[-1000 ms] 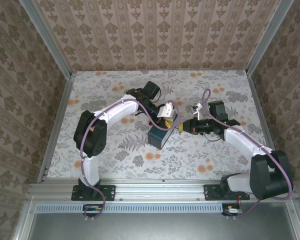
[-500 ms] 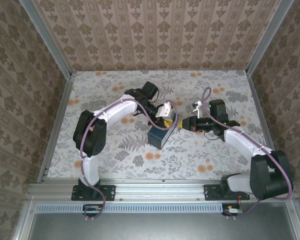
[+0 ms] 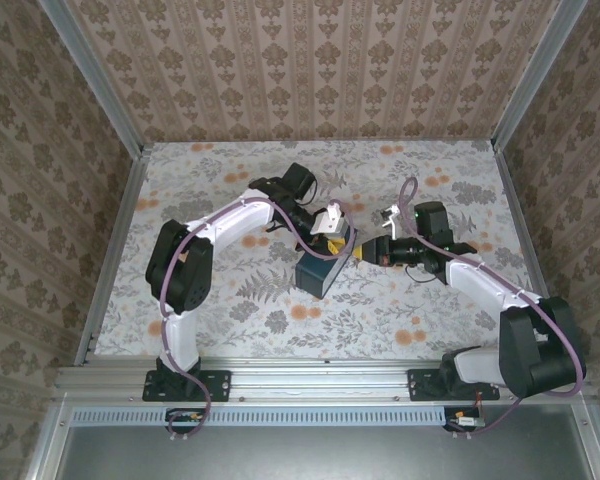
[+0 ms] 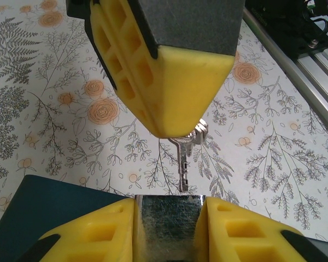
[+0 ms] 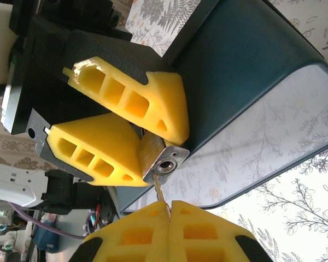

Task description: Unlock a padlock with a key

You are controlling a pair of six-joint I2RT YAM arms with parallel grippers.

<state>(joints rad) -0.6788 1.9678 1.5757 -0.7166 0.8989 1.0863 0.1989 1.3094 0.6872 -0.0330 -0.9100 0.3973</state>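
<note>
The padlock (image 5: 157, 154), a brushed-steel block with a round keyhole (image 5: 165, 166), is clamped between the hollow-ribbed yellow fingers of the left gripper (image 4: 168, 212), beside a smooth dark-teal box (image 5: 251, 71) with rounded corners. The thin toothed key (image 4: 184, 164) is pinched by the right gripper (image 5: 169, 214), whose fingers are pressed together. The key's tip is set at the keyhole, over the floral-print table (image 4: 273, 164).

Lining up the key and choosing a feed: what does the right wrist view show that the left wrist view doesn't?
Right wrist gives the keyhole in the end face of the padlock, with the tip of the key just beside it, apparently not yet in. Left wrist gives the key side-on: its blade reaching the padlock's edge, and the key ring at its head. Shared: left gripper clamped on the padlock, right gripper pinching the key, the dark teal box close by.
</note>
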